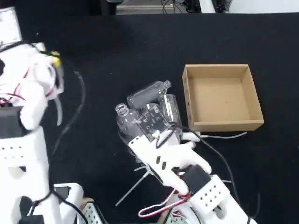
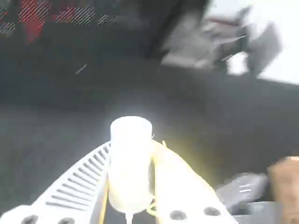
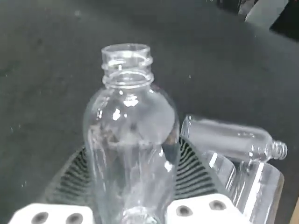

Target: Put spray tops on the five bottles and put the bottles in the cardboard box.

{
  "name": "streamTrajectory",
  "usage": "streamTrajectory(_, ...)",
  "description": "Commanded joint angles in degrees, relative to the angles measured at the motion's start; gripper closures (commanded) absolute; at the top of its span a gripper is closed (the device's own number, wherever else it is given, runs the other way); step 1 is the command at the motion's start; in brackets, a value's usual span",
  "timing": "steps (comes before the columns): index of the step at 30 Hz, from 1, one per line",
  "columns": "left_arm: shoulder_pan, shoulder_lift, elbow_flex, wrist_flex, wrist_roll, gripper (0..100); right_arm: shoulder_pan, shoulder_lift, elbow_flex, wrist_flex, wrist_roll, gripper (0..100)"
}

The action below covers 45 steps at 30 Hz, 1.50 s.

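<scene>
Black worktop (image 1: 140,46) carries an empty box (image 1: 226,125); no bottle is packed or capped, so nearly all the task seems left. The right gripper (image 3: 133,149) has its jaws pinching an open-necked bottle (image 3: 131,116) near the box. The left gripper (image 2: 134,145) has its jaws pinching a spray top (image 2: 131,135), raised well apart. Spare bottles (image 1: 148,93) overlap by the box, too clear to count.

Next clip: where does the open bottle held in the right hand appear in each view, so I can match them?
High view: held bottle, mid-table in the right hand, left of the cardboard box.
Left wrist view: not in it; the left hand grips a spray top.
Right wrist view: held bottle at centre, neck away from the camera.
Shared landmark: the lying bottle beside it, in the high and right wrist views.
</scene>
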Motion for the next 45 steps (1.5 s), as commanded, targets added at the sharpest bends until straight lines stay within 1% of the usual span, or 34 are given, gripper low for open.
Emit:
streamTrajectory(1, 12.0, -1.76, -9.71, -3.25, 3.69, 97, -0.26, -4.26, -0.04, -1.93, -0.26, 98.8)
streamTrajectory(3, 15.96, -1.76, -10.68, -6.77, 5.01, 97, -0.26, -5.49, 0.4, -1.93, -0.26, 98.8)
streamTrajectory(6, 20.09, -1.76, -10.42, -11.78, 7.12, 97, -0.26, -6.29, 0.48, -1.85, -0.26, 98.8)
streamTrajectory(10, 24.4, -1.76, -10.42, -16.09, 9.67, 97, -0.18, -6.37, 0.57, -1.85, -0.26, 98.8)
streamTrajectory(14, 27.65, -1.67, -9.89, -18.11, 9.14, 97, -0.35, -6.46, 1.19, -2.29, -0.7, 98.8)
streamTrajectory(17, 27.82, -1.76, -6.55, -19.34, 9.41, 97, -0.09, -6.55, 1.01, -2.37, -4.22, 98.8)
streamTrajectory(20, 28.09, -2.46, -3.47, -19.69, 9.58, 97, -0.09, -6.55, 0.92, -2.81, -5.27, 98.8)
streamTrajectory(28, 28.18, -2.46, -2.95, -19.25, 9.67, 97, -0.09, -6.46, 3.74, -9.32, -5.36, 98.8)
streamTrajectory(32, 28.18, -2.55, -3.82, -19.34, 9.67, 97, -0.09, -6.46, 3.91, -9.67, -5.36, 98.8)
streamTrajectory(35, 28.18, -4.13, -5.49, -17.93, 9.67, 97, -0.09, -6.46, 3.91, -9.67, -5.36, 98.8)
streamTrajectory(41, 28.18, -7.91, -5.41, -17.41, 9.67, 97, -0.09, -6.46, 3.91, -9.67, -5.36, 98.8)
streamTrajectory(45, 28.26, -8.18, -3.74, -17.67, 9.67, 97, -0.09, -6.46, 3.82, -9.67, -5.36, 98.8)
